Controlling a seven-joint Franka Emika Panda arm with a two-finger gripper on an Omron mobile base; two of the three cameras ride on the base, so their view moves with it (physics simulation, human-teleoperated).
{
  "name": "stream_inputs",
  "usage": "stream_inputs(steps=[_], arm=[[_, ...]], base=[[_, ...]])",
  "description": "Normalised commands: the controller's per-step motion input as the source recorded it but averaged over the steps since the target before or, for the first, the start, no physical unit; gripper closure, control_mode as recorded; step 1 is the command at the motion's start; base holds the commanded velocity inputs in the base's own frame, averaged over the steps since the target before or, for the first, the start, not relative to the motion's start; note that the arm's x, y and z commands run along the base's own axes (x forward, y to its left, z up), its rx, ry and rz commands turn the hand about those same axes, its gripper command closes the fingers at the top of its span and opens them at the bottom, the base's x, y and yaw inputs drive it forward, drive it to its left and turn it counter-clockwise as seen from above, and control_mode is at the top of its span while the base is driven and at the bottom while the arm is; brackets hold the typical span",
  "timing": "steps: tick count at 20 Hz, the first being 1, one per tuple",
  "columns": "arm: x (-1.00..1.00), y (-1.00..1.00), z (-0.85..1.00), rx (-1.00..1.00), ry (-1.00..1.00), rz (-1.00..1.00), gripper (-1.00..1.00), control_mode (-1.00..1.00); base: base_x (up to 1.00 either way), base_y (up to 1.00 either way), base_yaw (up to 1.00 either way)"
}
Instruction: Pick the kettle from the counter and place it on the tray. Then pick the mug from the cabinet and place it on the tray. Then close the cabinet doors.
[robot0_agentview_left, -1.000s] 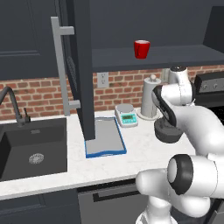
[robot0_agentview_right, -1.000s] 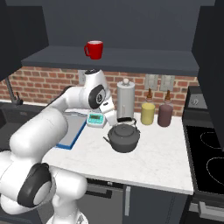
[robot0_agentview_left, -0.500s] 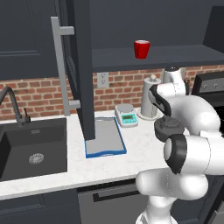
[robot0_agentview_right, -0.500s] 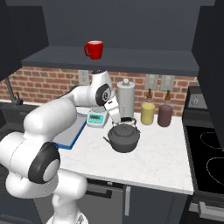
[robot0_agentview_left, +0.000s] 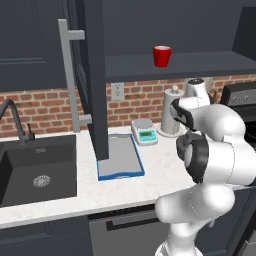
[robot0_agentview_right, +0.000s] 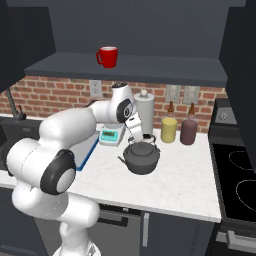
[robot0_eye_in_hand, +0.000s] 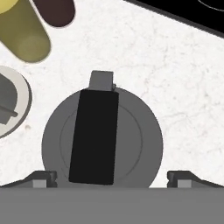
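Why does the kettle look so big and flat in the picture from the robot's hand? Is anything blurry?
Hand view: looks straight down from close, so the kettle looks large, with clear, crisp edges. Right base view: the kettle looks small, also sharp, with no visible shadow on the counter.

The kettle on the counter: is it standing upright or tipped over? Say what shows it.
Upright. The kettle sits flat on the counter with its black handle arching over the top; the hand view looks straight down on handle and round body.
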Motion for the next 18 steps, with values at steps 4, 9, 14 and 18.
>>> stream_inputs(steps=[4,9,14,18], arm=[[0.16,-0.07,-0.31,0.00,0.00,0.00,-1.00,-1.00],[0.20,-0.03,-0.23,0.00,0.00,0.00,-1.00,-1.00],[0.14,-0.05,-0.20,0.00,0.00,0.00,-1.00,-1.00],[0.01,-0.03,-0.18,0.00,0.00,0.00,-1.00,-1.00]], base=[[0.00,0.00,0.00],[0.00,0.00,0.00],[0.00,0.00,0.00],[0.00,0.00,0.00]])
